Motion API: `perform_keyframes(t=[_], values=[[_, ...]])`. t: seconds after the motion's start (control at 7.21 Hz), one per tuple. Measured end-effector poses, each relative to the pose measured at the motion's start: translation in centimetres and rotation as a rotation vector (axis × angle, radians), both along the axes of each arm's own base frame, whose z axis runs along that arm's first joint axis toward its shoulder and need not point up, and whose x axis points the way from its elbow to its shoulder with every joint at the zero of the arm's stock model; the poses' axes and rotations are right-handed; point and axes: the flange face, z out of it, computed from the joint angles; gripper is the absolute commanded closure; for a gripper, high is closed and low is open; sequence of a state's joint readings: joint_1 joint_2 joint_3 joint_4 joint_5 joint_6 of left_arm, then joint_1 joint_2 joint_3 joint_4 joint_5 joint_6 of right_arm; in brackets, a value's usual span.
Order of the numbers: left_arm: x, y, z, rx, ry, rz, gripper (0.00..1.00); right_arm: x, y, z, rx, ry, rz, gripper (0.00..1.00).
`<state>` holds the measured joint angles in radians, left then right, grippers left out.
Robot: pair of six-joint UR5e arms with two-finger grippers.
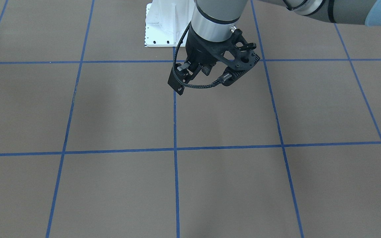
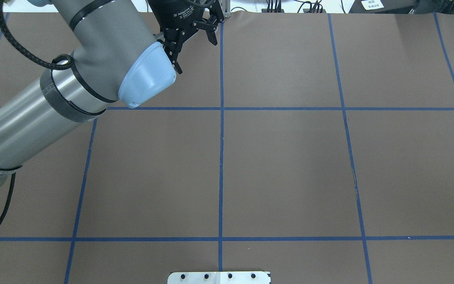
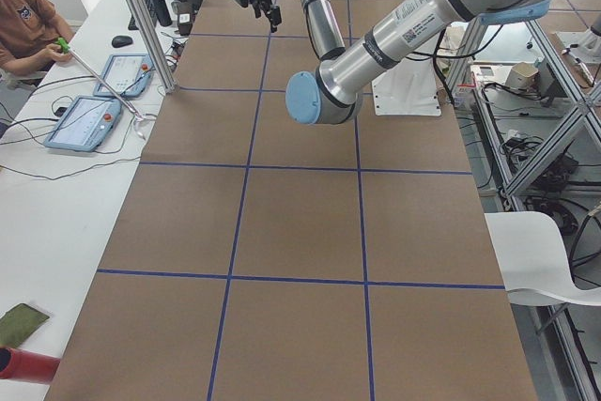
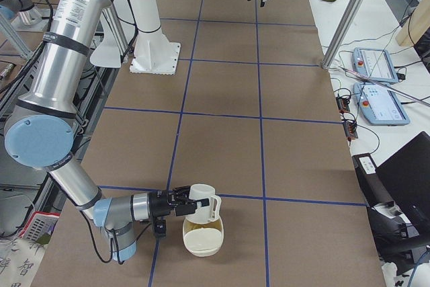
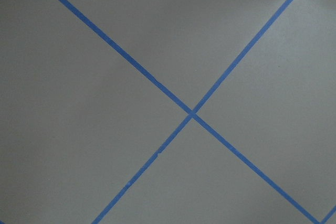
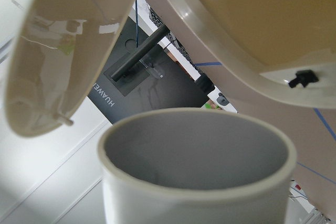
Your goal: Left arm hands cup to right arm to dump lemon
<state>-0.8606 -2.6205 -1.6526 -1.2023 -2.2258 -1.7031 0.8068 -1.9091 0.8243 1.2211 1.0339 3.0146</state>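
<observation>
The white cup (image 4: 201, 199) hangs off the table at the tip of my right gripper (image 4: 180, 203), just above a cream bowl (image 4: 203, 238) near the table's right end. That gripper shows only in the exterior right view, and it is shut on the cup. In the right wrist view the cup (image 6: 194, 182) is close up, its grey inside looks empty, and the bowl (image 6: 247, 19) fills the top. The lemon is not visible. My left gripper (image 2: 193, 43) is open and empty over the table's far middle, and also shows in the front view (image 1: 192, 74).
The white robot base plate (image 1: 162, 26) stands by the near edge (image 2: 219, 277). Blue tape lines cross the brown table (image 5: 192, 114). A side bench holds tablets (image 4: 373, 65) and cables. An operator (image 3: 23, 21) sits by it. A metal post (image 4: 349, 15) stands at the table's edge.
</observation>
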Motion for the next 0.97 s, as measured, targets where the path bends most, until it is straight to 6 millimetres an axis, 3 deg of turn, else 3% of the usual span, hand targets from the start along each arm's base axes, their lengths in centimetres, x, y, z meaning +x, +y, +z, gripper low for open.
perform_keyframes(t=[0.42, 0.97], values=[[0.0, 0.0, -0.1, -0.003, -0.003, 0.000, 0.00, -0.9, -0.9, -0.8, 0.018, 0.003, -0.004, 0.85], [0.2, 0.1, 0.1, 0.010, -0.006, 0.014, 0.00, -8.0, -8.2, -7.0, -0.004, 0.332, 0.009, 0.85]])
